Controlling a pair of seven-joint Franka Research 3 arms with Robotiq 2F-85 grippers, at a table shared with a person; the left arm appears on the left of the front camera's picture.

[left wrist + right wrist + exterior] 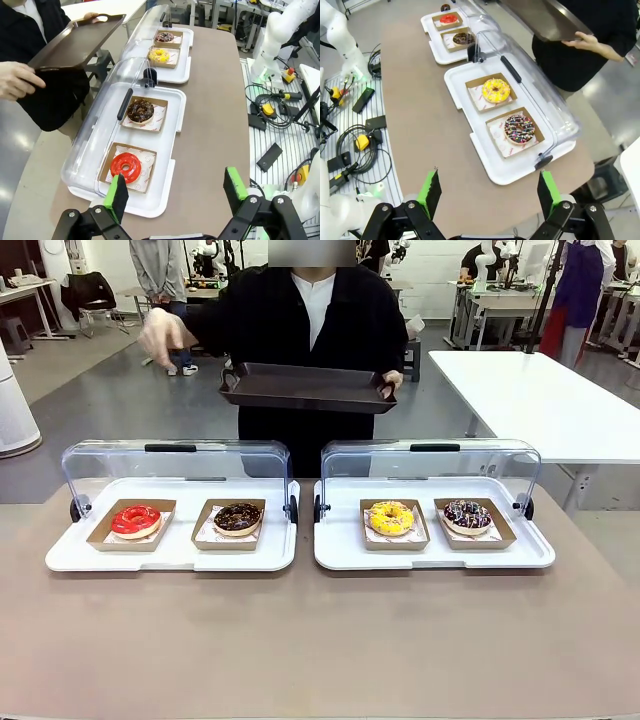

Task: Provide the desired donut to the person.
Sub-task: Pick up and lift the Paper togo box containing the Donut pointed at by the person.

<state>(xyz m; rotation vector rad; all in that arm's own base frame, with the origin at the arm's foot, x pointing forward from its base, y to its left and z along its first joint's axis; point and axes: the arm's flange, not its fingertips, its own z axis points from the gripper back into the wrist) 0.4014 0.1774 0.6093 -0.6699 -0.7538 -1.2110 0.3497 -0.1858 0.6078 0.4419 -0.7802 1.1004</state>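
Four donuts lie in cardboard trays on two white trays: a red donut (135, 520) and a chocolate donut (237, 518) on the left tray (170, 553), a yellow donut (391, 517) and a dark sprinkled donut (467, 514) on the right tray (430, 553). The person (310, 320) stands across the table, holding a dark serving tray (308, 388) in one hand, the other hand (162, 335) raised. My left gripper (176, 192) hangs open above the table near the red donut (126, 167). My right gripper (490, 192) is open near the sprinkled donut (519, 128).
Both clear lids (175, 465) stand swung back toward the person. Bare brown table (320, 640) lies on my side. Cables and tools (272, 107) lie on a side rack. A white table (540, 390) stands at the right behind.
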